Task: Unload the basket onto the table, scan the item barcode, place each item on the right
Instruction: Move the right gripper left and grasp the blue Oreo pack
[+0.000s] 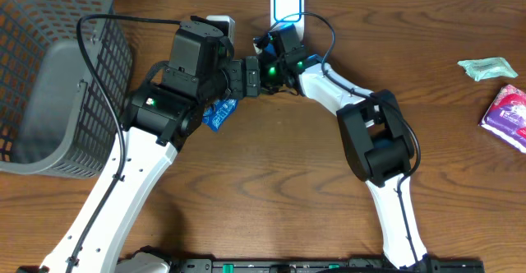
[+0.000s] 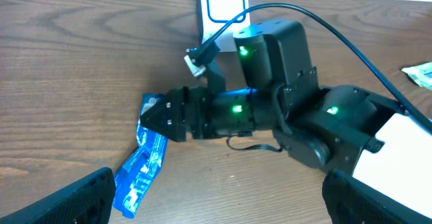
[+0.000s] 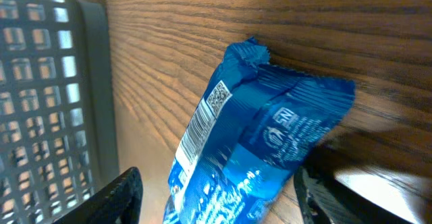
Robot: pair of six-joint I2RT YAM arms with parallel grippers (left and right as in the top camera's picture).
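a: right gripper (image 3: 216,187) straddles the blue packet (image 3: 256,136), which lies on the table (image 3: 304,21) near the basket (image 3: 47,82). its jaws are apart, nothing pinched. left gripper (image 2: 216,190) hovers wide open.

b: the risk: a shallow pinch on that crinkled end may slip, or hide the barcode (image 3: 217,97) from the scanner (image 1: 287,6).

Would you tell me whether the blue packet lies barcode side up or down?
Up: the blue packet shows its barcode on its top face in the right wrist view.
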